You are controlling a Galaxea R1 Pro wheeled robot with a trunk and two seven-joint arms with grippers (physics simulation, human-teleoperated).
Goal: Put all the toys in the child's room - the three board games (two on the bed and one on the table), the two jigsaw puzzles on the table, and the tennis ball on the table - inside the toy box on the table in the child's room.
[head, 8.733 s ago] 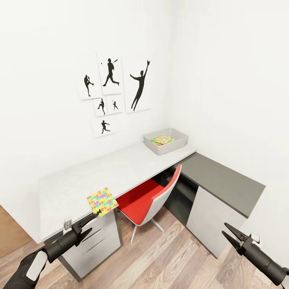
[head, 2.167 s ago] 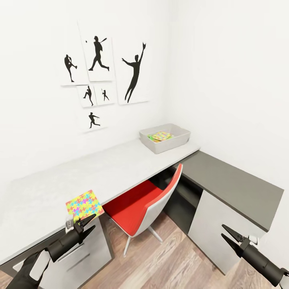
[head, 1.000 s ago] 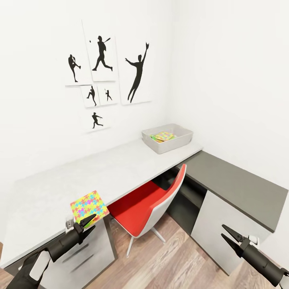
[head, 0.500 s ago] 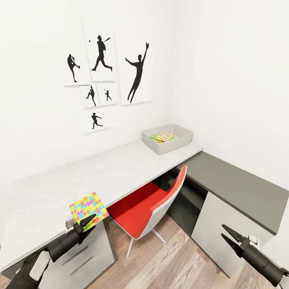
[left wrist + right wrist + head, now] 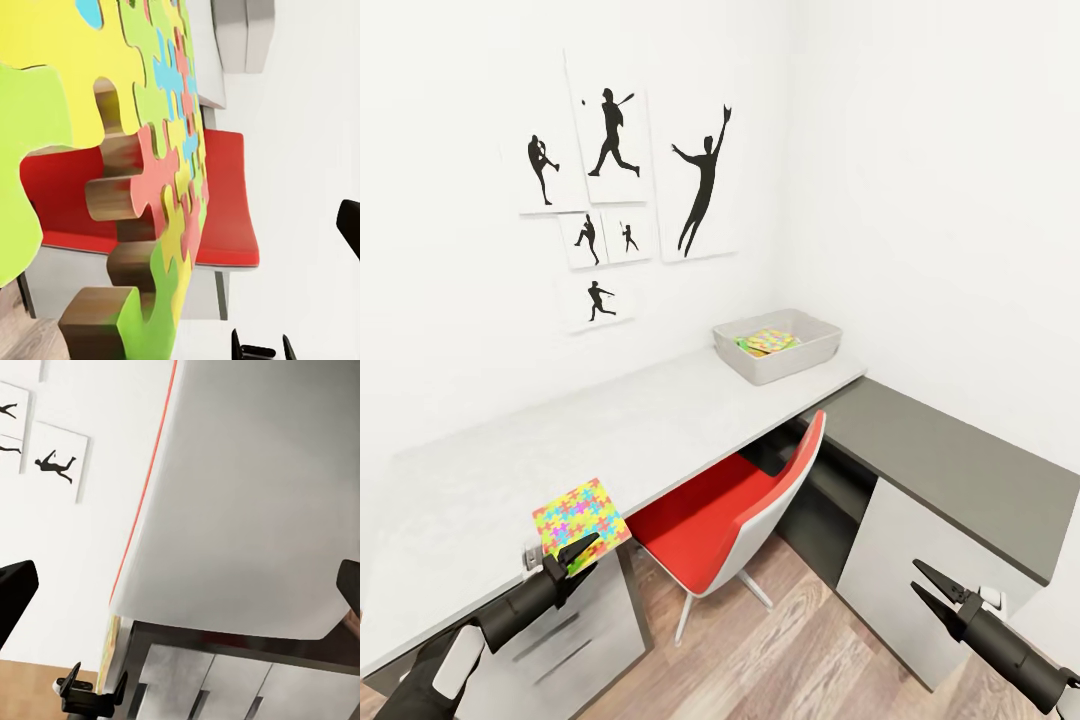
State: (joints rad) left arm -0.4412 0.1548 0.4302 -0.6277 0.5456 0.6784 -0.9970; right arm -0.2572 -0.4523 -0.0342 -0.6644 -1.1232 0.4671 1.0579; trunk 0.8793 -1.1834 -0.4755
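A multicolour jigsaw puzzle (image 5: 580, 510) lies flat at the near edge of the table (image 5: 560, 450), and my left gripper (image 5: 592, 552) is open at its near edge. In the left wrist view the same jigsaw puzzle (image 5: 90, 90) looms close up. At the table's far end by the wall corner sits the pale grey toy box (image 5: 800, 355), with a colourful flat item (image 5: 765, 341) lying inside. Low at the right, my right gripper (image 5: 916, 574) hangs open over the floor with nothing in it. Its dark fingers (image 5: 15, 589) frame the right wrist view.
A red-seated chair (image 5: 730, 510) with a white back is pushed under the table between my arms. A lower dark grey cabinet (image 5: 950, 460) runs along the right wall. White drawers (image 5: 575, 640) stand below my left gripper. Black sport prints (image 5: 610, 130) hang on the wall.
Over the earlier frames the camera drew nearer the desk and shifted; in the last half second nothing has moved. The left gripper is open at the puzzle, the right stays open.
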